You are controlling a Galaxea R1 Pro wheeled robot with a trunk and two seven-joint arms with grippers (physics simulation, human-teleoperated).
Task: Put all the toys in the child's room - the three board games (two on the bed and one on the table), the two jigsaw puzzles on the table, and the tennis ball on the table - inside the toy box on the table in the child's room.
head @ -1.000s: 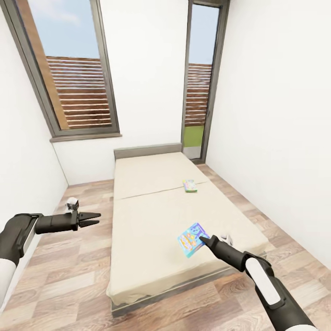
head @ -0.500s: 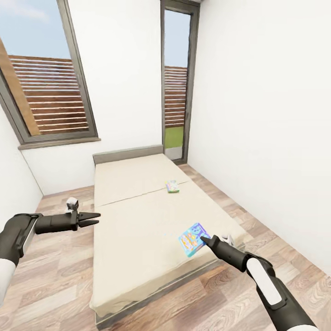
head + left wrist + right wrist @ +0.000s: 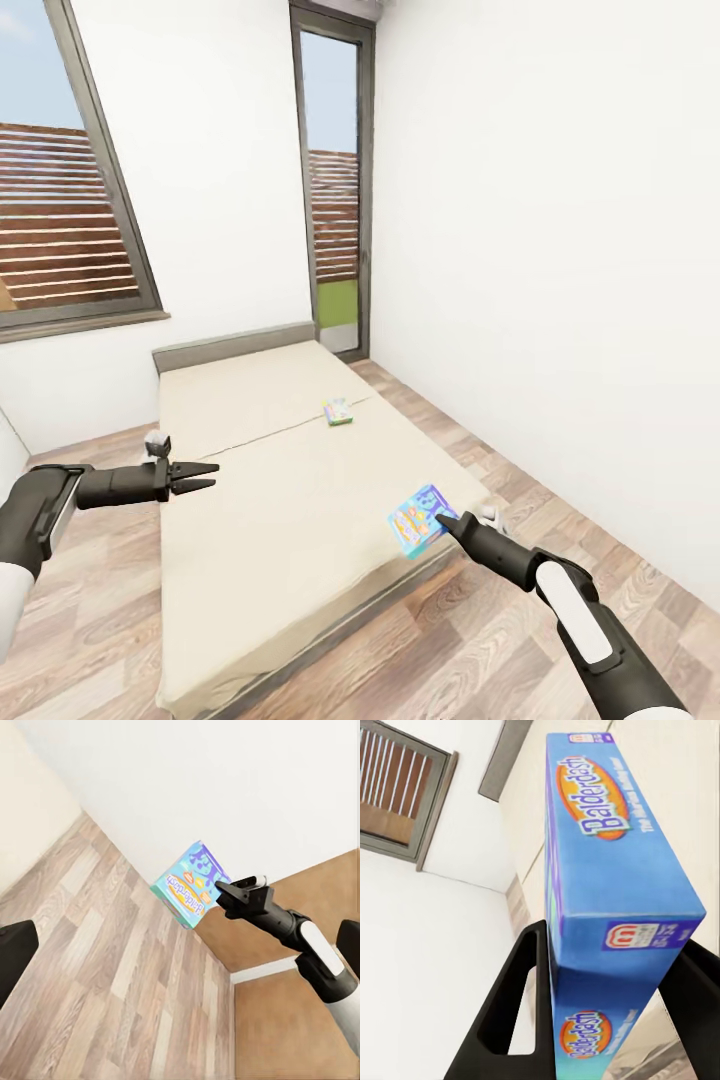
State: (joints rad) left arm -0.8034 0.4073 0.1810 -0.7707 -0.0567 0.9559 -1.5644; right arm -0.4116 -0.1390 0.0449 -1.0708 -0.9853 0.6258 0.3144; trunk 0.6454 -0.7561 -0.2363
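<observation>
My right gripper (image 3: 441,521) is shut on a blue board game box (image 3: 419,519), lifted above the near right corner of the bed (image 3: 270,500). The right wrist view has the box (image 3: 615,870) close up between the two black fingers (image 3: 514,1005), and it reads "Balderdash". From the left wrist camera the same box (image 3: 189,885) hangs at the tip of the right gripper (image 3: 223,889). A second, smaller board game (image 3: 339,411) lies flat on the bed near its middle seam, on the right side. My left gripper (image 3: 207,476) hovers over the bed's left edge, fingers open and empty.
A white wall (image 3: 560,280) runs close along the right, with a strip of wood floor (image 3: 520,470) between it and the bed. A tall glass door (image 3: 335,190) stands behind the bed's head. A large window (image 3: 60,230) is at the back left.
The whole view has swung to the right, so bed, window and door have shifted left in the picture. Both arms keep their pose, and the right gripper still holds the box.
</observation>
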